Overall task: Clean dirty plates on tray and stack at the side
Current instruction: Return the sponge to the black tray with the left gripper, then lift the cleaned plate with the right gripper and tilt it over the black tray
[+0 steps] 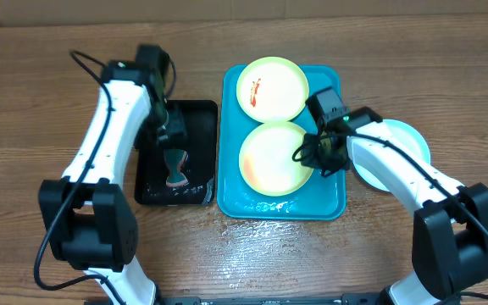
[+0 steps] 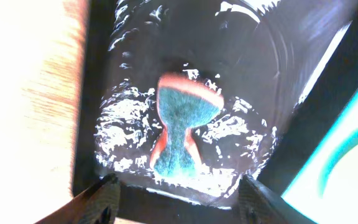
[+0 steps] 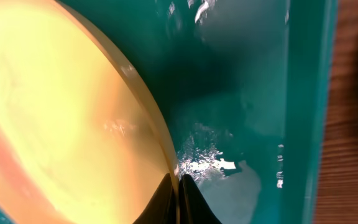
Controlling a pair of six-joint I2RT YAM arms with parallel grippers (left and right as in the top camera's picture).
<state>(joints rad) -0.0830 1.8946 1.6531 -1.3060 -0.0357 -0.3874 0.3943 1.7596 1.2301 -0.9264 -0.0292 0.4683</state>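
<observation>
One plate [image 1: 271, 87] in tray [image 1: 329, 191], one held above it; sponge [image 1: 175, 167] in black tray [image 1: 198, 119].

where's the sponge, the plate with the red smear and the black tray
sponge [image 2: 182, 124], left wrist view, on its teal scrub face
smeared plate [image 1: 276, 89], overhead view, on its cream centre beside the smear
black tray [image 1: 200, 127], overhead view, on a bare patch of its floor

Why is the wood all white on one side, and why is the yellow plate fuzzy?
Left wrist view: strong light washes out the table, wet glints sparkle on the black tray. Right wrist view: the plate sits too close, so it blurs.
</observation>
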